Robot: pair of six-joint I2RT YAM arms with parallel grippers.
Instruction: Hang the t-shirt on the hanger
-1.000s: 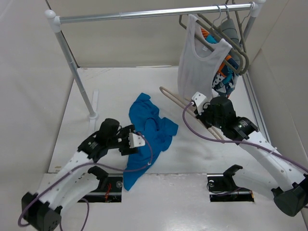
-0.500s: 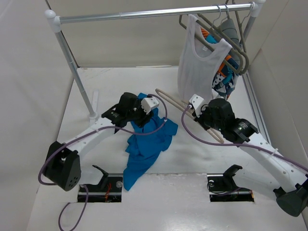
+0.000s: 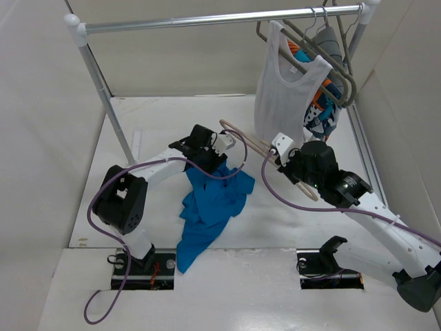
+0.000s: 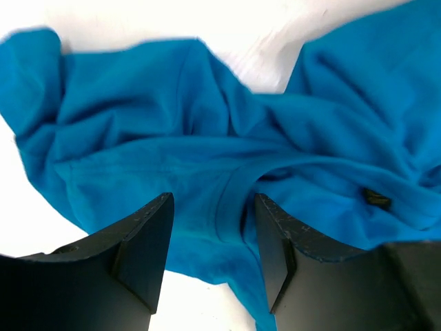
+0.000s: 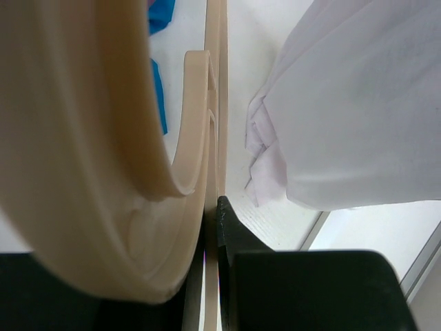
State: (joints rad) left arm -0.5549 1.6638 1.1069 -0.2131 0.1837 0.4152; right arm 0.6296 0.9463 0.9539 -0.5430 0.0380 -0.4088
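The left pincer (image 4: 212, 210), jaws apart, hovers over the blue t-shirt (image 3: 215, 196); right of the t-shirt, the right pincer (image 3: 277, 157) clamps the hanger (image 3: 249, 138).

A crumpled blue t-shirt (image 3: 212, 198) lies on the white table (image 3: 162, 123), near its middle.

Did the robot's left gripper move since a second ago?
Yes. The left gripper went up the table and rightward, from nearer than the silver rack pole foot to beyond it, and is now open above the crumpled blue t-shirt.
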